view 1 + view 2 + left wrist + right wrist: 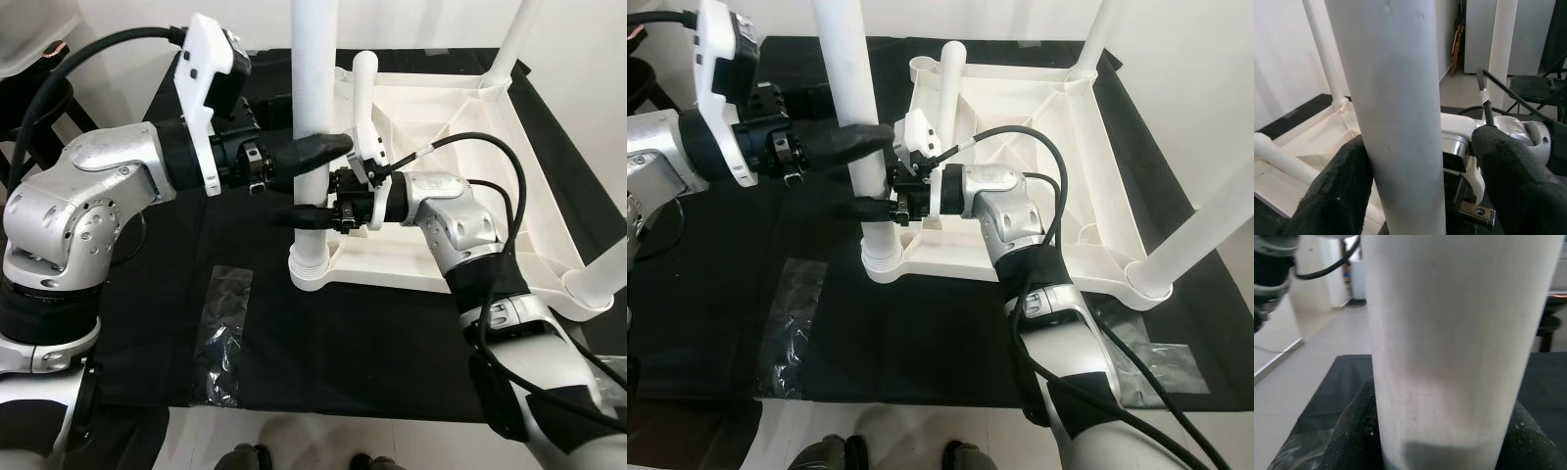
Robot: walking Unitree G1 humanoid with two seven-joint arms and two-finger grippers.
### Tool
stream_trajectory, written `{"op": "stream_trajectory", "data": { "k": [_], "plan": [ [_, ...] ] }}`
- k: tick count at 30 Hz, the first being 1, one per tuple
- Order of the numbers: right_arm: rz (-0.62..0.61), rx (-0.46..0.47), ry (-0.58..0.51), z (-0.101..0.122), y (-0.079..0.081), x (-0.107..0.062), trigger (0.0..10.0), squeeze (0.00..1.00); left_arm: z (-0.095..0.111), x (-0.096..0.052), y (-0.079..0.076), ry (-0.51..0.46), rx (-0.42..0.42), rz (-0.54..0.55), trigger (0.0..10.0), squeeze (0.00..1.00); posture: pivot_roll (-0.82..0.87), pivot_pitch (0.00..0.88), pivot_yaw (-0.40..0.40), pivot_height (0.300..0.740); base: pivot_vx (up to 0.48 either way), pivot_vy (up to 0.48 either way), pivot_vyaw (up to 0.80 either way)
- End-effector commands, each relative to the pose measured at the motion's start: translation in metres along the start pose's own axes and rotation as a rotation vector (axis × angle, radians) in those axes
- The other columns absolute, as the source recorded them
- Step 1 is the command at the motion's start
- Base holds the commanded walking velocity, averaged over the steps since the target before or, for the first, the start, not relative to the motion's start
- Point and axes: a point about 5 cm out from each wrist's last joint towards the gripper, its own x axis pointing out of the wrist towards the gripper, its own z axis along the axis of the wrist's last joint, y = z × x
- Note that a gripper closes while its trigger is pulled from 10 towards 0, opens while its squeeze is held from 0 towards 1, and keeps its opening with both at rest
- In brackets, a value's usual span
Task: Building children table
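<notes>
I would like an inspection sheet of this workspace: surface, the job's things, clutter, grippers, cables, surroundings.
Surface: black cloth over the work area, pale floor at its near edge.
Job's things: white table top lies upside down; near-corner leg stands upright in its socket; two more legs stand at other corners; the fourth lies loose on the table top.
Clutter: clear plastic wrap on the cloth.
Grippers: left gripper straddles the near-corner leg higher up; right gripper holds it lower, fingers either side.
Cables: black cable loops over the right arm; another runs to the left wrist.
Surroundings: white wall; shoes at the near edge.
</notes>
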Motion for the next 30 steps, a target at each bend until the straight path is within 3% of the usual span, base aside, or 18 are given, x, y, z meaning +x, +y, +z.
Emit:
{"op": "stream_trajectory", "data": {
  "k": [1, 2, 4, 5, 6, 7, 8, 9, 10, 13, 16, 21, 22, 23, 24, 28, 30],
  "plan": [
    [-0.056, -0.014, -0.017, 0.003, -0.003, -0.001, 0.0, 0.0, -0.001, 0.003, -0.004, 0.006, 0.002, -0.034, 10.0, 0.0, 0.05, 0.155, 0.011, 0.74, 0.0, 0.0, 0.0],
    [-0.144, 0.028, -0.013, -0.003, 0.0, 0.004, 0.0, 0.0, -0.001, 0.003, -0.002, 0.011, -0.001, -0.017, 10.0, 0.0, 0.04, 0.157, -0.008, 0.74, 0.0, 0.0, 0.0],
    [-0.503, 0.081, 0.084, -0.034, 0.027, 0.027, 0.0, 0.0, -0.003, -0.002, 0.002, 0.021, -0.008, 0.028, 10.0, 0.0, 0.04, 0.162, -0.021, 0.74, 0.0, 0.0, 0.0],
    [-0.503, 0.081, 0.084, -0.034, 0.027, 0.027, 0.0, 0.0, -0.003, -0.002, 0.002, 0.021, -0.008, 0.028, 10.0, 0.0, 0.04, 0.162, -0.021, 0.74, 0.0, 0.0, 0.0],
    [-0.697, 0.089, 0.165, -0.052, 0.05, 0.028, 0.0, 0.0, -0.005, -0.005, 0.004, 0.023, -0.016, 0.048, 10.0, 0.0, 0.04, 0.167, -0.019, 0.74, 0.0, 0.0, 0.0],
    [-0.697, 0.089, 0.165, -0.052, 0.05, 0.028, 0.0, 0.0, -0.005, -0.005, 0.004, 0.023, -0.016, 0.048, 10.0, 0.0, 0.04, 0.167, -0.019, 0.74, 0.0, 0.0, 0.0],
    [-0.786, 0.1, 0.212, -0.066, 0.072, 0.03, 0.0, 0.0, -0.008, -0.007, 0.005, 0.03, -0.026, 0.074, 10.0, 0.0, 0.05, 0.174, -0.012, 0.74, 0.0, 0.0, 0.0],
    [-0.786, 0.1, 0.212, -0.066, 0.072, 0.03, 0.0, 0.0, -0.008, -0.007, 0.005, 0.03, -0.026, 0.074, 10.0, 0.0, 0.05, 0.174, -0.012, 0.74, 0.0, 0.0, 0.0],
    [-0.818, 0.116, 0.217, -0.071, 0.082, 0.034, 0.0, 0.0, -0.013, -0.008, 0.005, 0.042, -0.036, 0.09, 10.0, 0.0, 0.05, 0.163, -0.005, 0.74, 0.0, 0.0, 0.0],
    [-0.833, 0.126, 0.206, -0.071, 0.082, 0.039, 0.0, 0.0, -0.017, -0.009, 0.005, 0.053, -0.042, 0.098, 10.0, 0.0, 0.04, 0.16, 0.0, 0.74, 0.0, 0.0, 0.0],
    [-0.832, 0.105, 0.165, -0.064, 0.064, 0.045, 0.0, 0.0, -0.02, -0.008, 0.005, 0.055, -0.046, 0.108, 10.0, 0.0, 0.05, 0.153, -0.008, 0.74, 0.0, 0.0, 0.0],
    [-0.82, 0.097, 0.16, -0.062, 0.061, 0.046, 0.0, 0.0, -0.02, -0.008, 0.006, 0.051, -0.045, 0.115, 10.0, 0.0, 0.05, 0.151, -0.008, 0.74, 0.0, 0.0, 0.0],
    [-0.823, 0.102, 0.156, -0.06, 0.063, 0.046, 10.0, 0.0, -0.02, -0.008, 0.006, 0.053, -0.045, 0.121, 10.0, 0.0, 0.06, 0.151, -0.007, 0.74, 0.0, 0.0, 0.0],
    [-0.823, 0.102, 0.156, -0.06, 0.063, 0.046, 10.0, 0.0, -0.02, -0.008, 0.006, 0.053, -0.045, 0.121, 10.0, 0.0, 0.06, 0.151, -0.007, 0.74, 0.0, 0.0, 0.0],
    [-0.799, 0.119, 0.119, -0.054, 0.063, 0.048, 10.0, 1.0, -0.021, -0.009, 0.006, 0.055, -0.047, 0.125, 10.0, 0.0, 0.06, 0.15, -0.005, 0.74, 0.0, 0.0, 0.0],
    [-0.656, 0.137, -0.025, -0.026, 0.061, 0.048, 10.0, 1.0, -0.02, -0.014, 0.007, 0.037, -0.058, 0.144, 10.0, 0.0, 0.06, 0.148, -0.006, 0.74, 0.0, 0.0, 0.0],
    [-0.612, 0.127, -0.047, -0.019, 0.058, 0.045, 10.0, 1.0, -0.017, -0.016, 0.007, 0.02, -0.063, 0.149, 10.0, 0.0, 0.06, 0.147, -0.009, 0.74, 0.0, 0.0, 0.0]
  ]
}}
